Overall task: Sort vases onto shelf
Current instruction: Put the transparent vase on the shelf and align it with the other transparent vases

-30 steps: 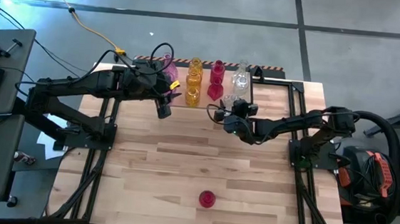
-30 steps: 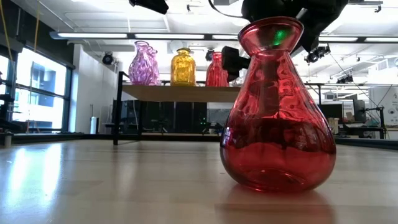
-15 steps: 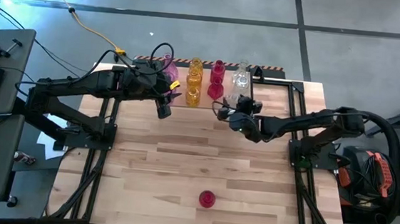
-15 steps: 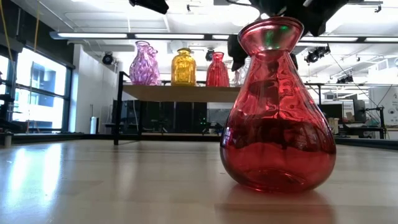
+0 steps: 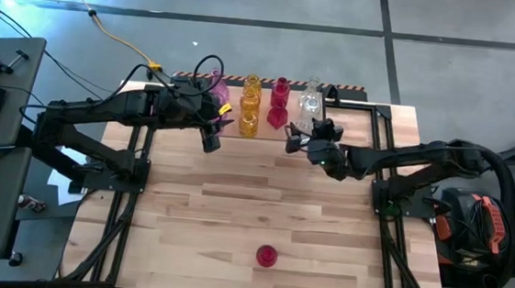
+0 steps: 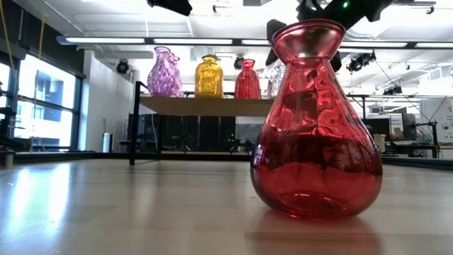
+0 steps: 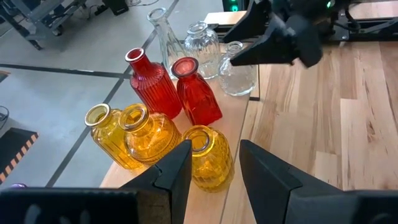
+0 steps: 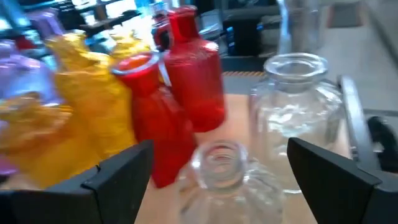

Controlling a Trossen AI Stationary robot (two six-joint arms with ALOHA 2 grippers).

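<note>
The right gripper (image 5: 297, 138) hovers at the shelf's (image 5: 325, 122) front edge, by the clear vases. Its fingers (image 8: 118, 171) are spread wide and hold nothing. A small clear vase (image 8: 219, 180) stands on the shelf between the fingers, untouched by either one. Just behind it on the shelf stands a wider clear vase (image 8: 297, 106), and a tall clear one (image 7: 163, 31) stands farther back.

Beside the clear vases on the shelf stand two red vases (image 7: 194, 93), one ribbed and taller (image 7: 148, 78). Next along the shelf are three amber vases (image 7: 146, 134). Pink vases stand at the shelf's far end from the clear ones.

The left gripper (image 5: 210, 140) waits at the shelf's front edge, near the amber vases. Its fingers (image 7: 171, 174) stand partly apart, with nothing between them; the nearest amber vase (image 7: 208, 155) sits just beyond the fingertips.

One red vase (image 5: 267, 255) stands upright on the table (image 5: 234, 207), well away from the shelf and from both grippers, near the table's front edge. All vases appear empty.

No brand, label or legible writing shows on the vases or the shelf.
</note>
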